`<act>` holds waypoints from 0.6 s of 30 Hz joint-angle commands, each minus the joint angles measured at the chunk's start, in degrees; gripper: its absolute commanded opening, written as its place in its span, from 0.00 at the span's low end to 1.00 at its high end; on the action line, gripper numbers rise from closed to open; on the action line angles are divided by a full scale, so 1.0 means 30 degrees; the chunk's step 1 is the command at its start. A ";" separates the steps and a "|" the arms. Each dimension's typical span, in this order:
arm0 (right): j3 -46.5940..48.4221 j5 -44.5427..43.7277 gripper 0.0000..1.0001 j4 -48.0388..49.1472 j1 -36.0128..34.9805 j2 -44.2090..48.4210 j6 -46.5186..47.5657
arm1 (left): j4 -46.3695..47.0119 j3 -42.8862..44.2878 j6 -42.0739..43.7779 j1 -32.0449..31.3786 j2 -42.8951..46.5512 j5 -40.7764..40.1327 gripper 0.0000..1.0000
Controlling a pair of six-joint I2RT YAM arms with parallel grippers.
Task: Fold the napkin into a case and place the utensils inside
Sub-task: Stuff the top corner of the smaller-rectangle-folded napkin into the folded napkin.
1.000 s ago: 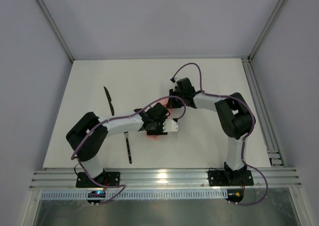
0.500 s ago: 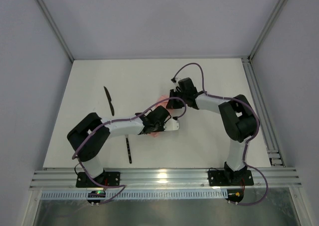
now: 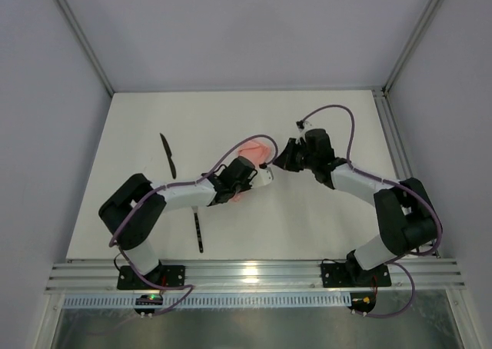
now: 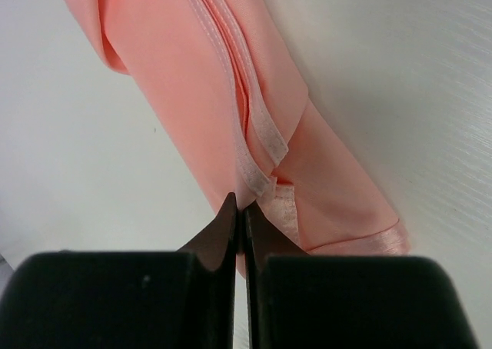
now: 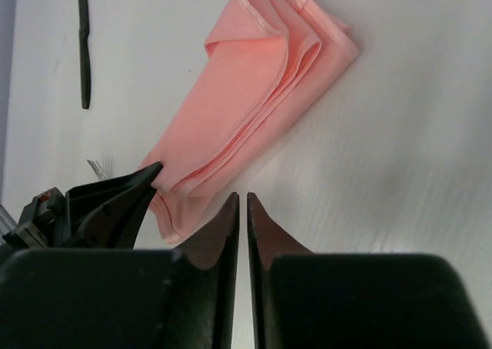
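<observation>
The pale-pink napkin (image 3: pixel 256 148) lies folded into a long, layered strip (image 5: pixel 254 95) at the middle of the table. My left gripper (image 4: pixel 240 204) is shut on the hemmed edge at one end of the napkin (image 4: pixel 231 80); from above the left gripper (image 3: pixel 242 186) sits over that end. My right gripper (image 5: pixel 243 199) hovers beside the strip, its jaws together but for a hairline slit, with only bare table beneath it. From above, the right gripper (image 3: pixel 274 164) sits just right of the cloth. The black knife (image 3: pixel 167 155) and the fork (image 3: pixel 199 231) lie apart on the left.
The knife (image 5: pixel 83 41) also shows far off in the right wrist view, beyond the napkin. My left gripper's black fingers (image 5: pixel 115 199) reach in from the left in that view. White walls and metal rails (image 3: pixel 419 211) bound the white table (image 3: pixel 330 118).
My left gripper has shut on the napkin's edge and moved forward with it. My right arm has drawn back to the right, off the cloth.
</observation>
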State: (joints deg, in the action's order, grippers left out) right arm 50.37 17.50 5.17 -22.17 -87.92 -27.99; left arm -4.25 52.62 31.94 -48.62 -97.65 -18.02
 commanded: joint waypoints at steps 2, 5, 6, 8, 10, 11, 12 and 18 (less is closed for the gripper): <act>-0.4595 0.1109 0.04 0.6262 -0.0197 0.0274 -0.4813 | 0.1852 0.0624 -0.1360 0.0649 0.0322 0.0089 0.00; -0.6300 0.1083 0.04 1.0720 -0.1218 -0.0222 -0.6691 | 0.2354 0.0682 -0.1916 0.0971 0.0205 0.0294 0.00; -0.6272 0.0966 0.04 1.1221 -0.1599 -0.0776 -0.7305 | 0.2442 0.0682 -0.2005 0.1089 0.0234 0.0352 0.00; -0.6011 0.0439 0.04 1.2715 -0.2829 -0.1887 -0.7865 | 0.2559 0.0711 -0.2210 0.1061 0.0292 0.0528 0.00; -0.5863 0.0059 0.04 1.4670 -0.3765 -0.2740 -0.8919 | 0.2443 0.0712 -0.2298 0.1060 0.0351 0.0645 0.00; -0.5833 -0.0146 0.04 1.5263 -0.3974 -0.3527 -0.9735 | 0.2355 0.0741 -0.2327 0.1060 0.0380 0.0733 0.00; -0.5862 -0.0381 0.04 1.5820 -0.4179 -0.3535 -0.9743 | 0.2297 0.0741 -0.2357 0.1060 0.0410 0.0792 0.00; -0.4955 -0.1320 0.04 1.8543 -0.5088 -0.6315 -1.1675 | 0.1770 0.0829 -0.2971 0.1236 0.0498 0.1699 0.00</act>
State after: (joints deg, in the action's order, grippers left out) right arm 32.88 16.93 49.95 -36.58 -104.47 -58.52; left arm -0.69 53.12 25.58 -45.32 -97.65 -15.25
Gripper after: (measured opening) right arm 0.038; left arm 0.011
